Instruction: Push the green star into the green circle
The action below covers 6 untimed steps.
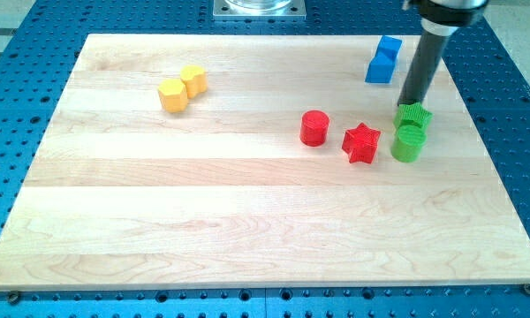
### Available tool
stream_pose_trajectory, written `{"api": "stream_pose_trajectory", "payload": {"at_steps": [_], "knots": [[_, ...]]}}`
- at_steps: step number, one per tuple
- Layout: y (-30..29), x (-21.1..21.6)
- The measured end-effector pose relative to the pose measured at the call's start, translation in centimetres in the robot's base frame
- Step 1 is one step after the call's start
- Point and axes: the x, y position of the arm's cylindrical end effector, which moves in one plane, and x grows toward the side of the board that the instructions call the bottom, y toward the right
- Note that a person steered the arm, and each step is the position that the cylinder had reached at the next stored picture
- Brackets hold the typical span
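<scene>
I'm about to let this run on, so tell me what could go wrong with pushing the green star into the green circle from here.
1. My tip sits at the top edge of the green star, which already looks to be touching the green circle. Pushing further may shove both blocks toward the view's bottom.
2. The red star lies close to the circle's left; an off-centre push could knock the circle into it.
3. The pair sits near the board's right edge; a skewed push could drive them off.

Two red blocks (315,128), two green blocks (408,143), two yellow blocks (172,94), two blue blocks (384,60)
</scene>
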Motion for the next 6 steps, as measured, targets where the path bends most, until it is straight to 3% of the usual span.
{"api": "stream_pose_trajectory", "payload": {"at_steps": [1,2,3,4,5,6], "knots": [[-1.8,7.9],[-5.0,12.9],[-3.3,9.4],[3.3,9.3],[5.8,12.9],[0.0,16.6]]}}
